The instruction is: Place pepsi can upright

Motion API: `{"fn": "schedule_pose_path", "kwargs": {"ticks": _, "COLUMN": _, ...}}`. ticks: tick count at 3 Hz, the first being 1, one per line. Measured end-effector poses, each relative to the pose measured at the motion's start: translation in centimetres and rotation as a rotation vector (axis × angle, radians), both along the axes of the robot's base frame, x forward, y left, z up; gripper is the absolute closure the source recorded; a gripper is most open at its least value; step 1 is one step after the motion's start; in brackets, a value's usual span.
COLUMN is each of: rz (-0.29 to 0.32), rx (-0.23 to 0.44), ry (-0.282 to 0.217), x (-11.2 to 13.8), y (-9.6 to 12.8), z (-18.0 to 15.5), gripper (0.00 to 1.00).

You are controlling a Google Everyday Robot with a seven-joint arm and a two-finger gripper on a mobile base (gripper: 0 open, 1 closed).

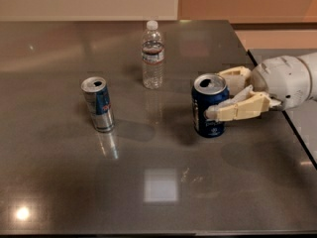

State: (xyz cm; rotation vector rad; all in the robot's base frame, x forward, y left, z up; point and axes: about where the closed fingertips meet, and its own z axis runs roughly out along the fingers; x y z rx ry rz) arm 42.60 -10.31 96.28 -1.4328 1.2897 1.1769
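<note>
The pepsi can [207,99], dark blue with an open silver top, is held upright above the dark table [158,192] right of the middle. My gripper [218,94] reaches in from the right and is shut on the can. One cream finger [241,110] lies across the can's front right side, the other [235,74] sits behind its top. The can's base is still off the table. The white arm [287,81] hangs over the table's right edge.
A slimmer blue-and-silver can [97,104] stands upright at the left. A clear water bottle [152,55] with a white cap stands behind the middle. The table's right edge [285,120] runs just below my arm.
</note>
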Motion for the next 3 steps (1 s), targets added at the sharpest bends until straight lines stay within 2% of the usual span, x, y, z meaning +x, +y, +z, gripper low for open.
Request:
{"fn": "schedule_pose_path", "kwargs": {"ticks": 1, "rz": -0.018, "rx": 0.056, "ry": 0.044, "x": 0.4, "y": -0.2, "z": -1.4, "gripper": 1.00}}
{"fn": "schedule_pose_path", "kwargs": {"ticks": 3, "rz": -0.052, "rx": 0.151, "ry": 0.065, "x": 1.1, "y": -0.6, "z": -3.6, "gripper": 1.00}}
